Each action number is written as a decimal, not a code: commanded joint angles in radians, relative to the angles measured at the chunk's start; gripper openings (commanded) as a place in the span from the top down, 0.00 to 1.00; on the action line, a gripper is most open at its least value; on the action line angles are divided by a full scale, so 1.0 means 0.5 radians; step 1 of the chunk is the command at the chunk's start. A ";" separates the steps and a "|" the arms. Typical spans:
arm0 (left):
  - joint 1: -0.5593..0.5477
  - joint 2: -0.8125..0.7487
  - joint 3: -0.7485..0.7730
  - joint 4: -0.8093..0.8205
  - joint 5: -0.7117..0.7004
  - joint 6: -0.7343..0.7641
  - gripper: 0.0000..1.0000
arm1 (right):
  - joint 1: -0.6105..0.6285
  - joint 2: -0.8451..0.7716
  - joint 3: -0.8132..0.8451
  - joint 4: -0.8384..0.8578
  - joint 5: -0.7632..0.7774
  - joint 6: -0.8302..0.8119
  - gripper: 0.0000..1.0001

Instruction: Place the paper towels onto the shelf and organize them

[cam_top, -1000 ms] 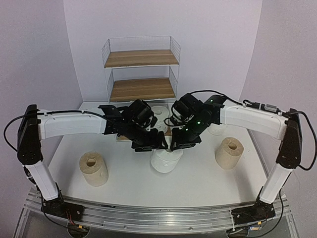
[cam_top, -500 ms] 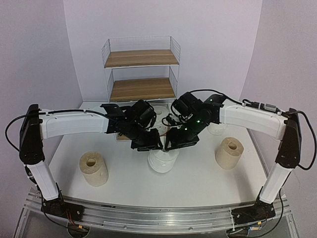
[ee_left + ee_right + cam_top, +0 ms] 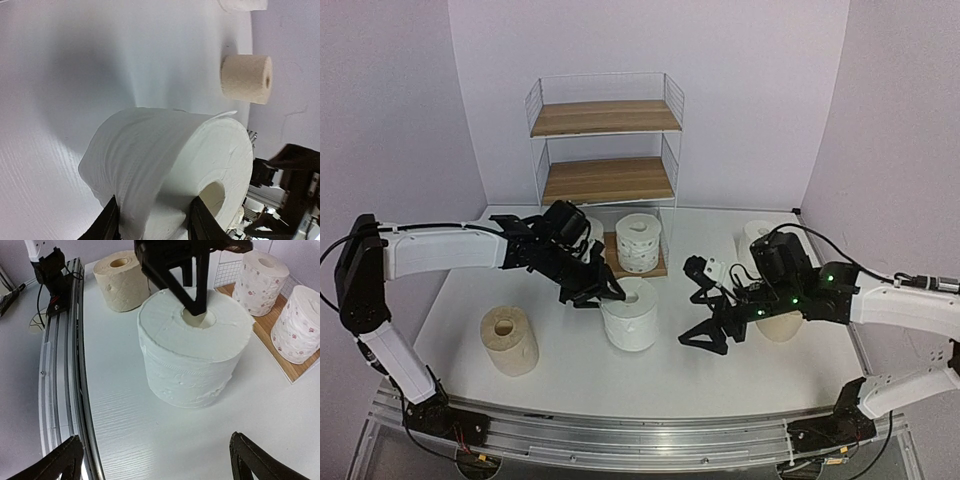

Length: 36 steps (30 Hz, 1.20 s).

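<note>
A plain white paper towel roll [image 3: 632, 316] [image 3: 195, 350] is held upright above the table, in front of the shelf [image 3: 605, 180]. My left gripper [image 3: 600, 297] [image 3: 155, 226] is shut on its wall, one finger down in the core and the other on the outside. To the roll's right, my right gripper [image 3: 710, 322] [image 3: 160, 460] hangs open and apart from it, holding nothing. Two dotted rolls [image 3: 638, 243] [image 3: 262, 275] [image 3: 300, 325] stand on the shelf's bottom board [image 3: 270, 347]. A tan roll [image 3: 508, 340] [image 3: 120, 275] stands at front left.
Another tan roll [image 3: 786, 325] [image 3: 247, 78] sits at the right, partly behind my right arm. A second white roll [image 3: 757, 236] stands at the back right. The shelf's upper two boards are bare. A metal rail [image 3: 65, 365] runs along the table's near edge.
My right gripper opened, let go of the white roll and pulled back to the right. My left gripper closed on the roll's wall and shifted left with it.
</note>
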 commanded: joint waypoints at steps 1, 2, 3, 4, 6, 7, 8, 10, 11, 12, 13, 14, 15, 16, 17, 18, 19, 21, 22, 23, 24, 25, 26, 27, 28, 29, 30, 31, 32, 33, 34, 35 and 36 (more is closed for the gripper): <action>-0.009 -0.218 0.038 0.328 0.377 0.009 1.00 | 0.008 0.056 -0.034 0.450 -0.159 -0.246 0.02; -0.009 -0.230 0.034 0.336 0.400 0.008 1.00 | 0.008 0.072 -0.029 0.493 -0.136 -0.218 0.02; -0.009 -0.241 0.029 0.341 0.410 0.009 1.00 | 0.008 0.091 -0.024 0.536 -0.084 -0.185 0.02; -0.008 -0.254 0.021 0.344 0.408 0.010 1.00 | 0.008 0.119 -0.018 0.579 -0.004 -0.148 0.02; -0.008 -0.281 -0.012 0.371 0.394 -0.008 1.00 | 0.008 0.157 -0.027 0.679 0.139 -0.116 0.02; -0.008 -0.291 -0.031 0.393 0.393 -0.025 1.00 | 0.008 0.169 -0.049 0.736 0.187 -0.105 0.02; -0.008 -0.295 -0.042 0.411 0.402 -0.034 1.00 | 0.008 0.184 -0.069 0.796 0.183 -0.108 0.02; -0.009 -0.302 -0.065 0.451 0.421 -0.051 1.00 | 0.008 0.216 -0.085 0.842 0.087 -0.122 0.02; -0.009 -0.305 -0.068 0.461 0.430 -0.058 1.00 | 0.008 0.235 -0.074 0.844 0.033 -0.115 0.02; -0.009 -0.305 -0.069 0.464 0.434 -0.060 1.00 | 0.007 0.255 -0.059 0.849 -0.013 -0.103 0.02; -0.009 -0.308 -0.069 0.465 0.434 -0.060 1.00 | 0.007 0.275 -0.045 0.857 -0.047 -0.092 0.02; -0.008 -0.312 -0.069 0.465 0.433 -0.059 1.00 | 0.007 0.291 -0.036 0.870 -0.077 -0.085 0.02; -0.008 -0.315 -0.069 0.467 0.433 -0.056 1.00 | 0.008 0.307 -0.028 0.885 -0.100 -0.084 0.02; -0.008 -0.317 -0.069 0.470 0.435 -0.052 1.00 | 0.008 0.320 -0.021 0.893 -0.124 -0.088 0.02; -0.008 -0.318 -0.067 0.473 0.438 -0.050 1.00 | 0.008 0.334 -0.009 0.896 -0.149 -0.091 0.02; -0.008 -0.318 -0.066 0.480 0.443 -0.048 1.00 | 0.008 0.347 0.003 0.896 -0.178 -0.091 0.02; -0.009 -0.318 -0.066 0.492 0.453 -0.043 1.00 | 0.008 0.360 0.013 0.894 -0.213 -0.087 0.02; -0.009 -0.312 -0.066 0.518 0.485 -0.035 1.00 | 0.008 0.388 0.034 0.895 -0.250 -0.071 0.02; -0.009 -0.309 -0.064 0.527 0.500 -0.025 1.00 | 0.008 0.403 0.042 0.896 -0.251 -0.063 0.02; -0.010 -0.308 -0.061 0.531 0.507 -0.023 1.00 | 0.008 0.415 0.048 0.896 -0.240 -0.061 0.02; -0.010 -0.308 -0.063 0.542 0.510 -0.023 1.00 | 0.008 0.425 0.056 0.898 -0.214 -0.056 0.02; -0.009 -0.307 -0.065 0.558 0.514 -0.023 1.00 | 0.008 0.436 0.061 0.900 -0.190 -0.054 0.02; -0.009 -0.302 -0.064 0.593 0.532 -0.028 1.00 | 0.008 0.446 0.066 0.904 -0.145 -0.053 0.02; -0.008 -0.290 -0.057 0.621 0.552 -0.028 1.00 | 0.008 0.456 0.071 0.906 -0.087 -0.047 0.02; -0.010 -0.280 -0.048 0.632 0.565 -0.027 1.00 | 0.008 0.466 0.077 0.910 -0.034 -0.040 0.02; -0.011 -0.271 -0.039 0.633 0.573 -0.026 1.00 | 0.008 0.476 0.083 0.914 0.019 -0.032 0.02; -0.012 -0.265 -0.033 0.632 0.578 -0.023 1.00 | 0.008 0.485 0.086 0.919 0.074 -0.028 0.02; -0.012 -0.263 -0.032 0.628 0.580 -0.019 1.00 | 0.008 0.494 0.088 0.925 0.120 -0.027 0.02; -0.012 -0.260 -0.028 0.622 0.582 -0.014 1.00 | 0.007 0.499 0.088 0.927 0.134 -0.028 0.02; -0.012 -0.258 -0.026 0.616 0.585 -0.006 1.00 | 0.006 0.499 0.087 0.929 0.122 -0.035 0.03; -0.012 -0.255 -0.023 0.615 0.593 -0.006 1.00 | 0.008 0.500 0.086 0.932 0.084 -0.036 0.04; -0.012 -0.254 -0.019 0.615 0.598 -0.004 1.00 | 0.008 0.500 0.086 0.935 0.035 -0.042 0.07; -0.012 -0.253 -0.015 0.615 0.601 -0.003 1.00 | 0.008 0.500 0.088 0.938 -0.006 -0.044 0.09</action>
